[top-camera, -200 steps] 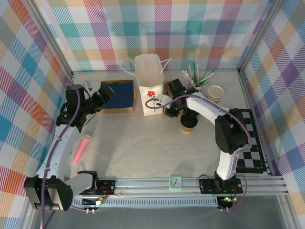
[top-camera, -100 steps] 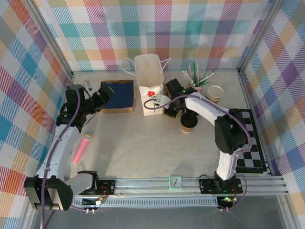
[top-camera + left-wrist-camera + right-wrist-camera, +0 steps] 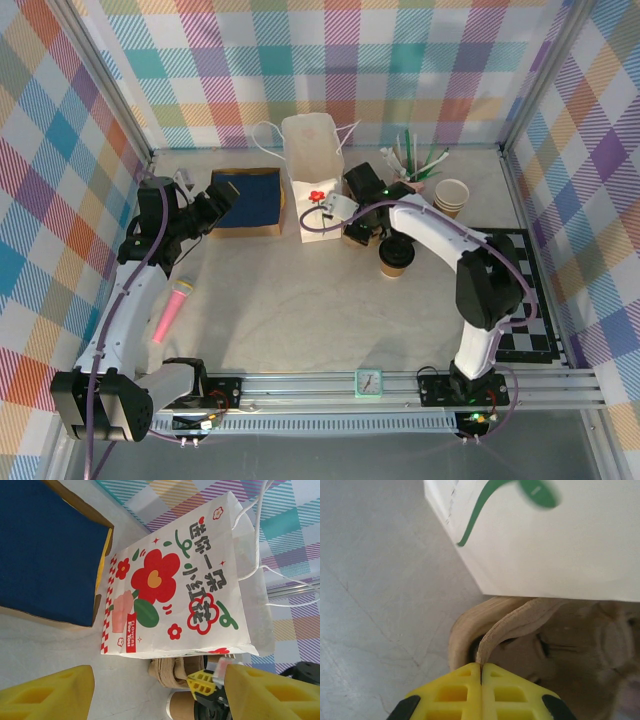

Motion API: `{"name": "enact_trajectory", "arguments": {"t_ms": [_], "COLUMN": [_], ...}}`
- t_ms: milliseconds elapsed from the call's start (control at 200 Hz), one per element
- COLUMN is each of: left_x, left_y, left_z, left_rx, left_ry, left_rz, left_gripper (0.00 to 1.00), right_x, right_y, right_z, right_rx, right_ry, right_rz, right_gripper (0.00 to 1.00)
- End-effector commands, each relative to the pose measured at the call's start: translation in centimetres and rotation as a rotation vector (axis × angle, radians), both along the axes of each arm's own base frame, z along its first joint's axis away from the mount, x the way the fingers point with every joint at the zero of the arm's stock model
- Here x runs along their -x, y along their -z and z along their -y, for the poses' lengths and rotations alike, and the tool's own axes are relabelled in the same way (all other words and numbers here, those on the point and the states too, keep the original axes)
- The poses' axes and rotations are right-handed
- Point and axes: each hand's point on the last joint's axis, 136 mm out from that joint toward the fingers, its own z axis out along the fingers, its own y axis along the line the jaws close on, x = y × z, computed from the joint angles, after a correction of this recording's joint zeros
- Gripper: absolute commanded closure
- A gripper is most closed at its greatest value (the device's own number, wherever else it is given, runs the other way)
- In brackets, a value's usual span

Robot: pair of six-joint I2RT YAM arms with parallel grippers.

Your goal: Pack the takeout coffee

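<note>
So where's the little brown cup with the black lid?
In the top view, the small brown kraft-paper cup with a black lid stands right of centre, beside the right arm, nearer us than the white flowered paper bag.

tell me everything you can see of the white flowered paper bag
White paper bag, upright, top open, near the back wall. White cord handles; red flowers, green leaves and script printed on its front. A blue box lies on its left, a brown cup tray at its right base.

walls (image 3: pixel 200 60): pastel plaid | tabletop (image 3: pixel 300 320): pale grey | frame (image 3: pixel 300 383): aluminium rails | light: even
</note>
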Motion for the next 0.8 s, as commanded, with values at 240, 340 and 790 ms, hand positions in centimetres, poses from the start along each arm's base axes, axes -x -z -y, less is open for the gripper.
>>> {"name": "enact_trajectory", "arguments": {"t_ms": [240,340,790], "left_x": [0.3,0.3,0.3], "left_y": [-0.1,-0.2,0.1], "left_z": [-0.9,-0.8,-1.0], "left_rx": [-0.022,-0.024,-0.029], "left_ry": [-0.026,-0.024,-0.029], "left_rz": [0.017,0.021,0.017], "left_gripper": [0.31,0.31,0.31], "right_x": [-1.2,-0.9,3.5], "right_y": [-7.4,-7.9,-4.6], "right_z": [-0.1,0.0,-0.6], "right_rx": [-0.024,-0.012,0.028], "right_ry": [0.022,0.020,-0.013], "right_rz": [0.316,0.344,0.256], "right_gripper": [1.00,1.00,1.00]}}
